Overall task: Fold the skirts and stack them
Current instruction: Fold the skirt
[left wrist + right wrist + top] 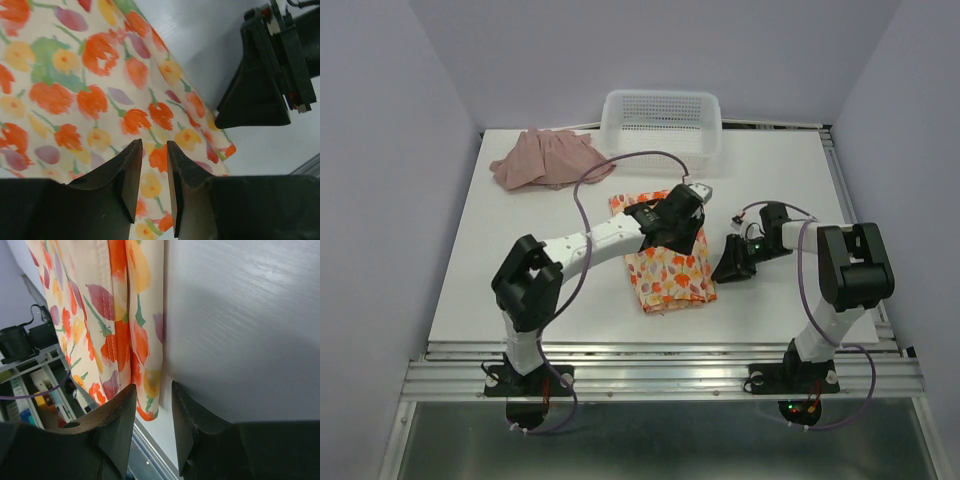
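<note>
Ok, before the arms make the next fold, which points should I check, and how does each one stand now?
1. The printed skirt lies flat: ok.
2. The left gripper is above the printed skirt, jaws slightly apart, nothing between them: ok.
3. The right gripper is at that skirt's edge, jaws slightly apart, empty: ok.
4. The two grippers are apart from each other: ok, but close.
5. The pink skirt is folded: not ok, it lies crumpled beside the basket.
6. The fold under the left arm is even: cannot tell, hidden.
</note>
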You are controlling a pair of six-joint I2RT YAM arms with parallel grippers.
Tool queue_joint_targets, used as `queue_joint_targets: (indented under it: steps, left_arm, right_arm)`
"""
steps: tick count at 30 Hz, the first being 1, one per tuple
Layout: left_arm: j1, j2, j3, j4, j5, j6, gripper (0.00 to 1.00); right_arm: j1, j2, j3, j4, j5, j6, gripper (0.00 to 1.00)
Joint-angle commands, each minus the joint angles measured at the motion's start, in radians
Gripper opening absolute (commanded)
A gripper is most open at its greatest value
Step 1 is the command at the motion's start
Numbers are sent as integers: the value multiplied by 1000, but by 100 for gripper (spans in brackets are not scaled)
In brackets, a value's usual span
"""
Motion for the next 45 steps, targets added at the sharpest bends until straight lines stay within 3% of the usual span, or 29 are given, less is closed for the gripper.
queue_joint_targets:
  steps: [1, 6, 14, 21, 30, 36, 39, 45]
  left_arm:
    - [-55, 59, 90, -15, 24, -98, 38]
    - [-81, 150, 105, -11, 116, -111, 51]
    - [-127, 214, 136, -25, 102, -134, 50]
    - [-127, 249, 156, -46, 65, -131, 47]
    - [-127, 165, 94, -54, -48, -102, 50]
    - [-130, 231, 134, -74, -65, -93, 49]
    - [-130, 260, 155, -78, -57, -93, 46]
    - [-130, 282, 168, -75, -47, -98, 28]
  right_arm:
    - [4, 43, -15, 120, -5, 12, 40]
    - [4, 57, -53, 198, -33, 46, 29]
    - [4, 70, -88, 263, -65, 87, 11]
    - [4, 60, -107, 274, -74, 83, 2]
    - [4, 63, -113, 281, -79, 75, 1]
    - [4, 61, -121, 301, -85, 87, 1]
    - [4, 58, -124, 303, -91, 87, 1]
    - [4, 60, -128, 309, -100, 84, 1]
